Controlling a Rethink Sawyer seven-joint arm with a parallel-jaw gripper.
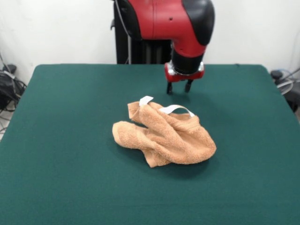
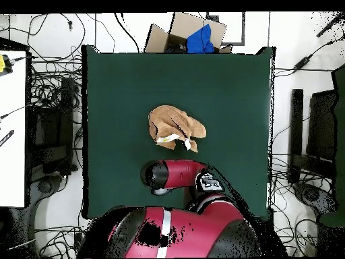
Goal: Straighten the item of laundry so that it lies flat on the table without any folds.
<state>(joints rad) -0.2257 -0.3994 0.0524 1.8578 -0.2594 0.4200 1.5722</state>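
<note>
My gripper (image 1: 178, 86) hangs above the far half of the desk (image 1: 61, 140), just beyond the towel (image 1: 164, 133) and clear of it, with my red and black arm (image 1: 173, 21) coming down from the top of the front view. Its two short dark fingers (image 1: 169, 87) point down at a slight tilt with a gap between them and nothing held, so it stands open and empty over bare green cloth. The towel lies near the middle of the desk, a little toward the right in the front view, bunched into a crumpled heap with thick rolled folds. One rounded lobe pushes out to the left, a broader mass spreads to the near right, and a ridge runs diagonally across the top. A small white tag (image 1: 146, 100) sticks up at the heap's far left corner, and a white loop or strip (image 1: 176, 109) curves along its far edge, on the side nearest my gripper. From overhead, the towel (image 2: 176, 127) sits about mid-desk with the white strip on the edge that faces my base, and my arm (image 2: 178, 177) reaches across the desk (image 2: 229, 88) just short of it; my gripper itself is hidden under the arm there. Beyond the desk's far edge in that view stands a cardboard box (image 2: 192, 30) holding something blue (image 2: 200, 39).
</note>
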